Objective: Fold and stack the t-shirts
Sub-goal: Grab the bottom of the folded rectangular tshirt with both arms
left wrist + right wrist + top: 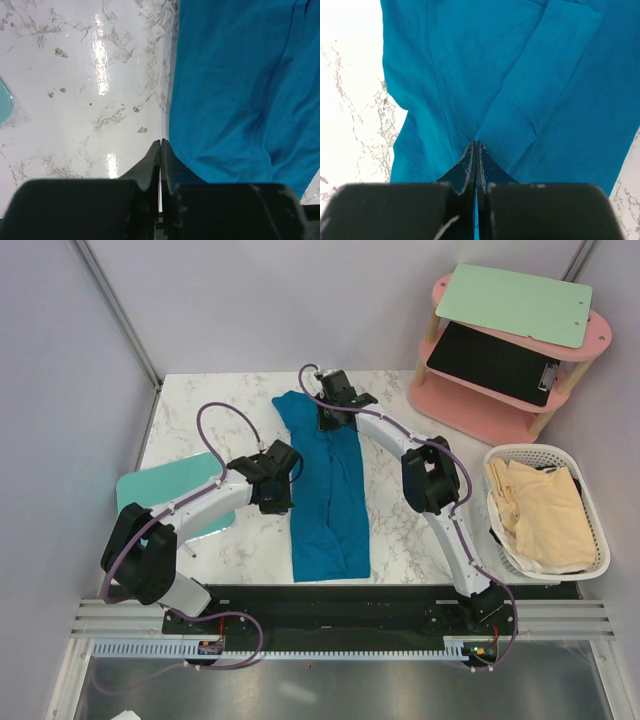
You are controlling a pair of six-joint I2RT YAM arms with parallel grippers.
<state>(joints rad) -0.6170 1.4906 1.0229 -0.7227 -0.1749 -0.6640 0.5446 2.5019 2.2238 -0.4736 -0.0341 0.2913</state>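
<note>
Now, the teal t-shirt [325, 510] lies flat on the marble table [200, 415] as one long narrow strip, and its long axis runs straight away from the arm bases, from the near edge to the far side. That line is what the next move turns on. The right claw [326, 423] is down on the far end of the strip. In its wrist view the jaws are pressed tight together with creases in the cloth running in to the tips [475, 146], so I'd say it has a pinch of teal fabric near the tucked-in sleeve. The left claw [280, 498] is about halfway along the strip, at its left long edge. It too is closed right up, with its tips [161, 144] on bare marble and the shirt's edge just beside them to their right. Whether it has caught any cloth I can't tell. So the right arm has the far end, the left arm is at the middle, and the loose near hem is closest to the bases. My guess is a lengthwise fold comes next, with the far end brought along that axis towards the near hem and the middle held as the crease. Over on the right, well apart from this, the cream t-shirts [545, 510] are heaped in the white basket [597, 540], still to be folded.
</note>
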